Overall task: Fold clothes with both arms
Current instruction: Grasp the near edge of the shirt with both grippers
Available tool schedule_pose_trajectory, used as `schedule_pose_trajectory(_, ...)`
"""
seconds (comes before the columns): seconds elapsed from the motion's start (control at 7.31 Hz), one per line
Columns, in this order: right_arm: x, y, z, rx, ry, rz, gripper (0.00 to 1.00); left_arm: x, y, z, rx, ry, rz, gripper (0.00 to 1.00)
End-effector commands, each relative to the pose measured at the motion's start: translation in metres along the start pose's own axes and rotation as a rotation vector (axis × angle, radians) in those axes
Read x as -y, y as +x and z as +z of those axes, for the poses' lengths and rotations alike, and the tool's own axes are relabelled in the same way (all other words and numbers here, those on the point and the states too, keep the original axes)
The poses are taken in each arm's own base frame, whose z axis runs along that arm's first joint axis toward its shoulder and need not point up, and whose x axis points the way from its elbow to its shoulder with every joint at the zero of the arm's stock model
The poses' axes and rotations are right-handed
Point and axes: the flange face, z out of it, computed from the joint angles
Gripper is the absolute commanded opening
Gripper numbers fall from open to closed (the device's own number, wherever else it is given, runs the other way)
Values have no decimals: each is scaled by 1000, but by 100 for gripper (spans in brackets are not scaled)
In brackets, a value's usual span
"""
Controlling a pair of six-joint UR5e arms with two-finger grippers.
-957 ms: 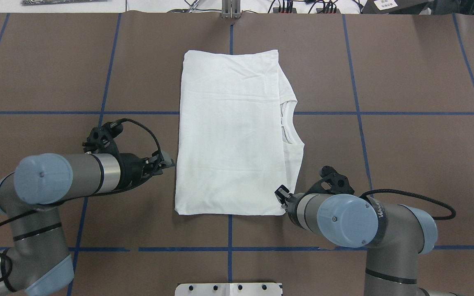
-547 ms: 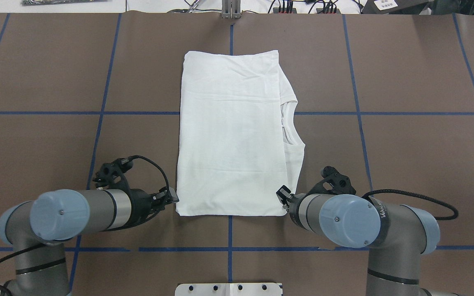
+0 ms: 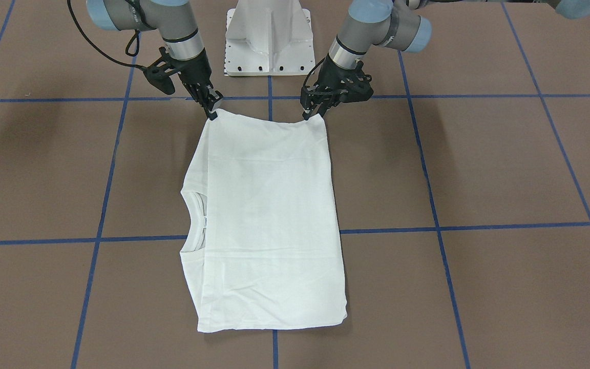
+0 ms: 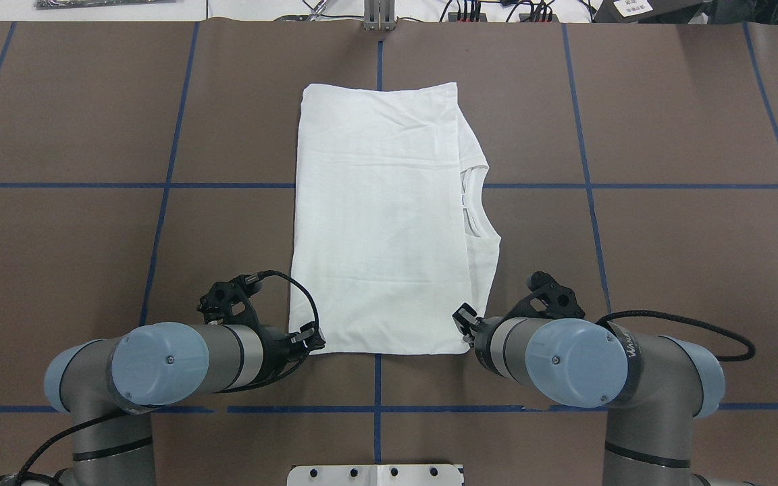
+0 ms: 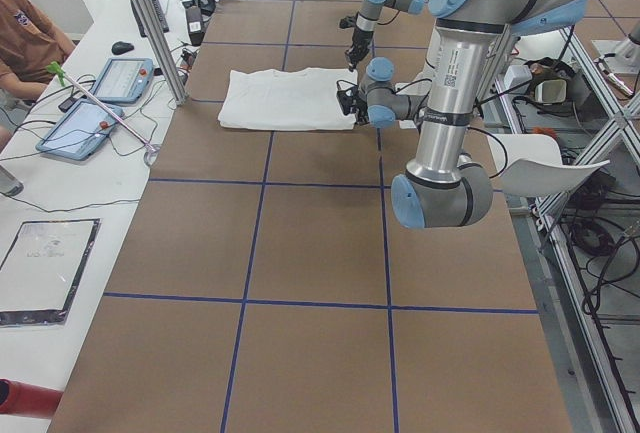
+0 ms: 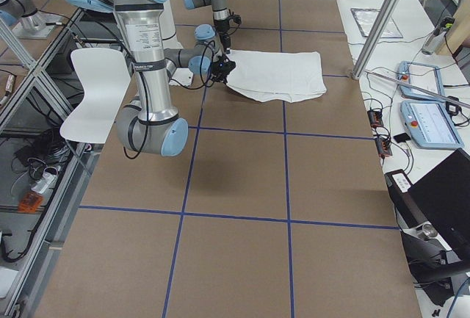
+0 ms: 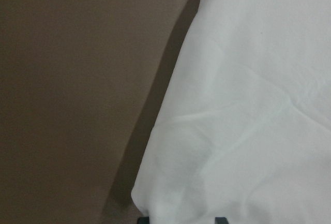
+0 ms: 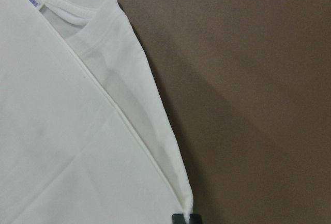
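The white T-shirt lies folded in a long rectangle on the brown table, also in the front view. Its collar peeks out at the right edge. Small blue printed text shows on the neck label. My left gripper is at the shirt's near left corner. In the left wrist view its fingertips stand apart with the shirt's cloth between them. My right gripper is at the near right corner. It is shut on the corner's tip, with the shirt and neck label beyond it.
The white pedestal base stands at the near table edge between the arms, also in the front view. Blue tape lines cross the brown table cover. A person and tablets are at the far side bench.
My left arm has swung back along the shirt's left edge, from its middle to the near left corner. The right arm and the shirt have stayed in place.
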Motion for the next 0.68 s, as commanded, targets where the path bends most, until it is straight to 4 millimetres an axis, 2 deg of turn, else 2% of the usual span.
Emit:
schedule_pose_trajectory(0.0,0,0,-1,1,0,0,0,6,-9,3,20,11,-2,52)
schedule_pose_trajectory(0.27,0,0,0,1,0,0,0,10,-17,6,61,24,-3,50)
schedule_pose_trajectory(0.41,0,0,-1,2,-1,0,0,10,-17,7,64,26,-5,42)
schedule_pose_trajectory(0.55,0,0,-1,2,-1,0,0,11,-17,7,63,31,-9,20)
